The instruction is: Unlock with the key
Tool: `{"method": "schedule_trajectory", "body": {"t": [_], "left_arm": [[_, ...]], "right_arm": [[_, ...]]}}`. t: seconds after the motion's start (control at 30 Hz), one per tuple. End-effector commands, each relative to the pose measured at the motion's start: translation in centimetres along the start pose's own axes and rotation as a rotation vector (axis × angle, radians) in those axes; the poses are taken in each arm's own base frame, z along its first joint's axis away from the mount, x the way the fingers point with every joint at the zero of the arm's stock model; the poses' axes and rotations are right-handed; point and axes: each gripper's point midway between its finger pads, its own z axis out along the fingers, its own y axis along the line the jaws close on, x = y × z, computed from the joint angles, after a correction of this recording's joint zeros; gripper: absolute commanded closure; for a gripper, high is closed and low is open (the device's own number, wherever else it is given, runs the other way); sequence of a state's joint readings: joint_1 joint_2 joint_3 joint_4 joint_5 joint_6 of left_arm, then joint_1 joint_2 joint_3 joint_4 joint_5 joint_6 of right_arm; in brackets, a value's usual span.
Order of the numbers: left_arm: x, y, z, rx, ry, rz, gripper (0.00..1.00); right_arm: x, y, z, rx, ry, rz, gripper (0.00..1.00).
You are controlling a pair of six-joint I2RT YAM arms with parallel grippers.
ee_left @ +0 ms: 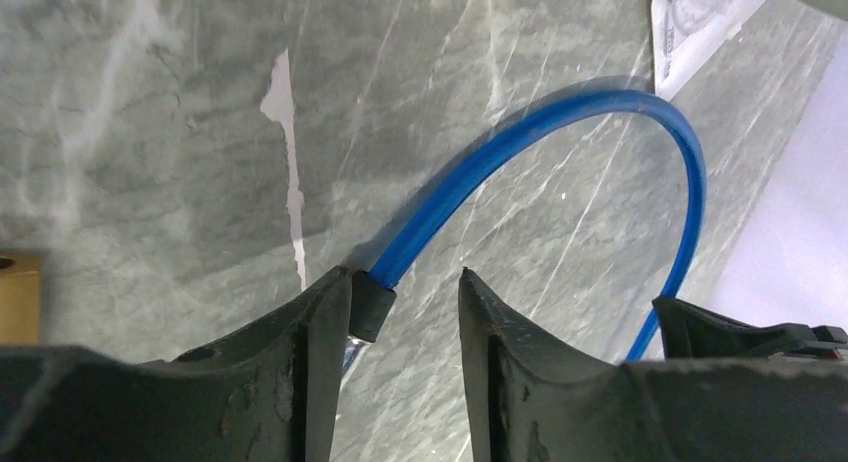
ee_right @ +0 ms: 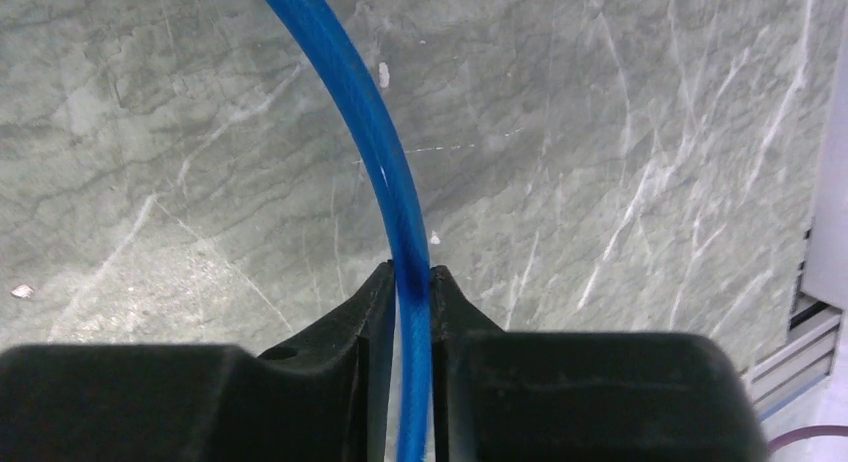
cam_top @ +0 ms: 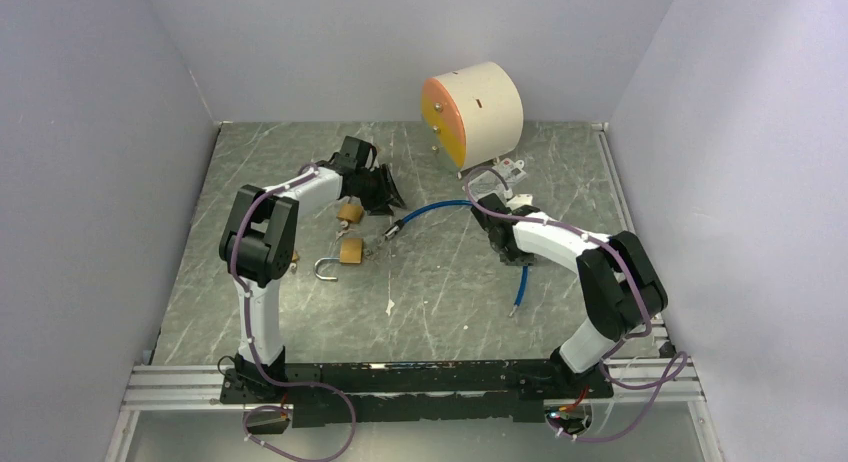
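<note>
Right gripper (ee_right: pixel 410 277) is clamped on the blue cable (ee_right: pixel 370 122); left gripper (ee_left: pixel 403 277) is held open; one padlock (cam_top: pixel 350 251) is judged already unlocked.

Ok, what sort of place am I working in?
Probably a lab test cell: plain white walls on three sides, a marble-patterned tabletop, and an aluminium rail at the near edge.

Your bench (cam_top: pixel 450 312) was grey-green marble, veined white. You had a bright blue cable (cam_top: pixel 435 208) on it, a brass-yellow padlock (cam_top: pixel 350 250) with a silver shackle (cam_top: pixel 325 270), a second padlock (cam_top: pixel 349 212) the same yellow, and a cream drum (cam_top: pixel 490 107) faced orange. Your left claw (ee_left: pixel 405 292) and right claw (ee_right: pixel 410 277) were black.
</note>
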State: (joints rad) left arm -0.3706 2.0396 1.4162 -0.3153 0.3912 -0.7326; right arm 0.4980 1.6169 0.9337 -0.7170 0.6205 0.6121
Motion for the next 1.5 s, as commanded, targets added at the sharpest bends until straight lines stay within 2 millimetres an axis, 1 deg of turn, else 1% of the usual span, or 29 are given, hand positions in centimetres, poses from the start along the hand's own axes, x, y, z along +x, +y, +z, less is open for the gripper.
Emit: {"method": "schedule_trajectory", "body": {"t": [0.0, 0.07, 0.17, 0.27, 0.33, 0.37, 0.4, 0.43, 0.5, 0.57, 0.6, 0.63, 0.67, 0.7, 0.73, 0.77, 0.87, 0.97, 1.0, 1.17, 1.2, 1.23, 1.33, 1.37, 1.47], "left_arm": [[-3.2, -2.4, -2.9, -0.008, -0.105, 0.147, 0.49], [-4.2, -3.6, -4.8, -0.011, -0.142, 0.164, 0.43], [-5.2, -4.9, -7.7, -0.02, -0.192, 0.196, 0.36], [-5.4, -5.9, -11.0, -0.026, -0.249, 0.225, 0.3], [-5.2, -6.4, -13.6, -0.039, -0.291, 0.23, 0.27], [-4.9, -6.5, -15.0, -0.046, -0.305, 0.227, 0.23], [-4.6, -6.6, -16.4, -0.054, -0.32, 0.224, 0.19], [-4.1, -6.6, -17.8, -0.062, -0.333, 0.224, 0.18], [-3.1, -6.5, -20.5, -0.076, -0.362, 0.224, 0.16], [-1.9, -6.2, -23.2, -0.084, -0.402, 0.232, 0.14], [-1.2, -5.9, -24.4, -0.092, -0.421, 0.238, 0.13], [-0.5, -5.6, -25.7, -0.093, -0.442, 0.249, 0.12], [0.3, -5.7, -27.5, -0.081, -0.474, 0.271, 0.12], [1.1, -5.3, -28.5, -0.085, -0.481, 0.289, 0.12], [1.8, -4.8, -29.7, -0.101, -0.494, 0.293, 0.13], [2.5, -4.3, -30.9, -0.122, -0.509, 0.291, 0.13], [4.2, -2.0, -35.0, -0.215, -0.585, 0.27, 0.13], [5.8, -0.6, -39.1, -0.259, -0.677, 0.265, 0.13], [6.4, -0.2, -40.5, -0.27, -0.704, 0.264, 0.13], [9.5, 1.4, -46.8, -0.34, -0.774, 0.248, 0.09], [10.3, 1.9, -47.6, -0.36, -0.766, 0.244, 0.09], [10.8, 2.0, -48.5, -0.361, -0.774, 0.243, 0.08], [11.8, 2.2, -50.5, -0.367, -0.793, 0.237, 0.06], [12.0, 1.9, -51.2, -0.355, -0.807, 0.238, 0.06], [12.6, 1.7, -52.3, -0.336, -0.823, 0.234, 0.06]], "right_arm": [[-1.8, -0.2, -1.4, -0.048, -0.067, 0.039, 0.73], [-2.5, 0.7, -2.5, -0.133, -0.082, 0.036, 0.57], [-4.2, 0.9, -4.9, -0.225, -0.137, 0.077, 0.43], [-6.2, 0.3, -8.0, -0.303, -0.212, 0.135, 0.38], [-7.7, -0.3, -10.5, -0.372, -0.274, 0.182, 0.37], [-8.3, -0.7, -11.9, -0.406, -0.307, 0.205, 0.36], [-8.8, -1.2, -13.1, -0.437, -0.338, 0.231, 0.35], [-9.3, -1.9, -14.5, -0.463, -0.375, 0.262, 0.33], [-10.0, -3.5, -16.9, -0.513, -0.451, 0.321, 0.25], [-10.5, -5.4, -19.0, -0.548, -0.53, 0.388, 0.21], [-10.6, -6.7, -20.4, -0.571, -0.578, 0.429, 0.19], [-10.6, -7.7, -21.3, -0.583, -0.612, 0.459, 0.17], [-10.6, -8.6, -22.0, -0.59, -0.64, 0.483, 0.13], [-10.5, -9.4, -22.7, -0.597, -0.665, 0.51, 0.11], [-10.4, -10.2, -23.3, -0.604, -0.688, 0.526, 0.03], [-10.2, -10.8, -23.8, -0.611, -0.699, 0.545, 0.01], [-9.4, -12.7, -24.5, -0.584, -0.689, 0.586, 0.01], [-8.4, -14.5, -24.5, -0.527, -0.656, 0.612, 0.01], [-8.2, -15.0, -24.9, -0.522, -0.655, 0.616, 0.01], [-8.0, -16.3, -26.1, -0.51, -0.647, 0.597, 0.01], [-8.2, -16.3, -26.4, -0.518, -0.655, 0.594, 0.01], [-8.4, -16.2, -26.7, -0.528, -0.662, 0.585, 0.01], [-9.1, -16.1, -27.6, -0.547, -0.668, 0.569, 0.01], [-9.3, -16.1, -27.9, -0.548, -0.666, 0.563, 0.01], [-9.9, -15.7, -28.3, -0.559, -0.68, 0.529, 0.01]]}}
